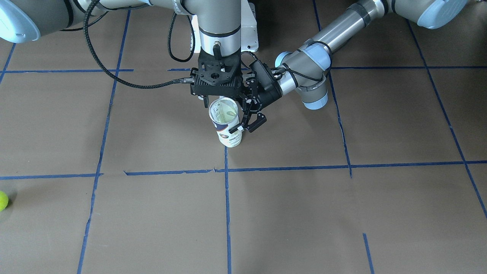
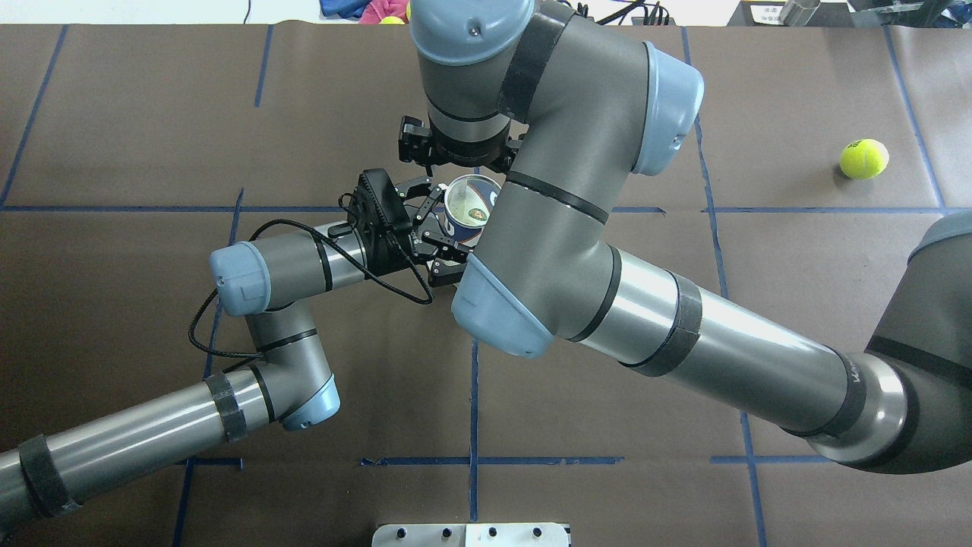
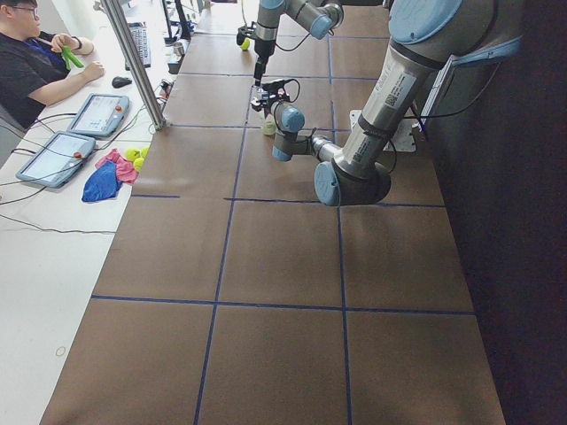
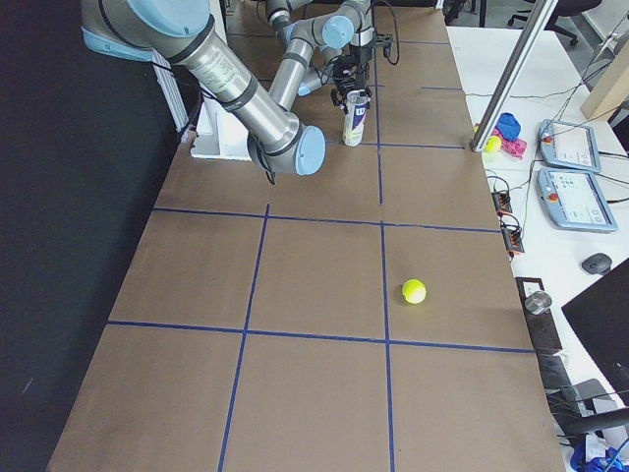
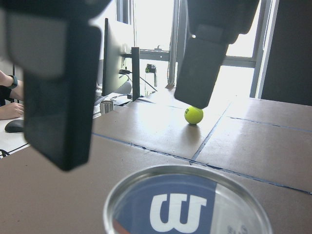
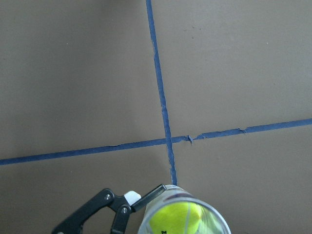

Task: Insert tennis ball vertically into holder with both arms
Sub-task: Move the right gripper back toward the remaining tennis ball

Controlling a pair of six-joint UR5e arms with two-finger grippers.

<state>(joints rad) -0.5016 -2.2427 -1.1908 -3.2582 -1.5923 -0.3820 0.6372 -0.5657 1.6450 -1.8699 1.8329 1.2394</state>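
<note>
Holder (image 1: 227, 127) stands upright so the tennis ball (image 6: 178, 219) rests inside; my left gripper (image 1: 246, 125) gapes wide beside it; my right gripper (image 1: 216, 85) is open just above it.

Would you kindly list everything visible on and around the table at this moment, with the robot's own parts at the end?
holder: one, clear with white and navy label, upright near the table's middle.
tennis ball: one, yellow-green, inside the holder.
loose ball: one, yellow-green, on the table far off to the robot's right.
table: one, brown, marked with a blue tape grid.
tablets: two, grey, on the white side desk.
operator: one, black shirt, seated at that desk.
left gripper: one, black, beside the holder's rim, fingers apart.
right gripper: one, black, pointing down just above the holder.
</note>
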